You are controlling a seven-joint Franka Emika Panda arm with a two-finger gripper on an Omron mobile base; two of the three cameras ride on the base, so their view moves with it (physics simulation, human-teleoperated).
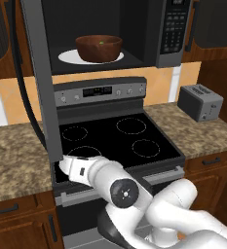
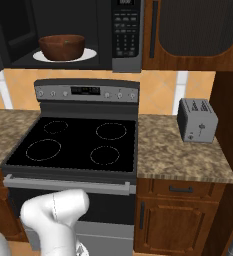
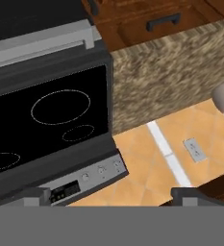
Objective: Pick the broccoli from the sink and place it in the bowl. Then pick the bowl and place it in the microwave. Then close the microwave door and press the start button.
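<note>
Bowl (image 1: 99,47) reddish-brown, thick-walled, on white microwave (image 1: 173,29) plate, green broccoli (image 1: 102,43) inside, tool (image 3: 111,198) released.

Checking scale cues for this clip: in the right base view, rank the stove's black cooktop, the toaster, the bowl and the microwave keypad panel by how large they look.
1. Black cooktop, by far the largest.
2. Toaster.
3. Bowl and keypad panel: they look about alike, the bowl wider, the panel taller; no ranking between them. The toaster also sits nearer the camera, so its edge over these two is unsure.
</note>
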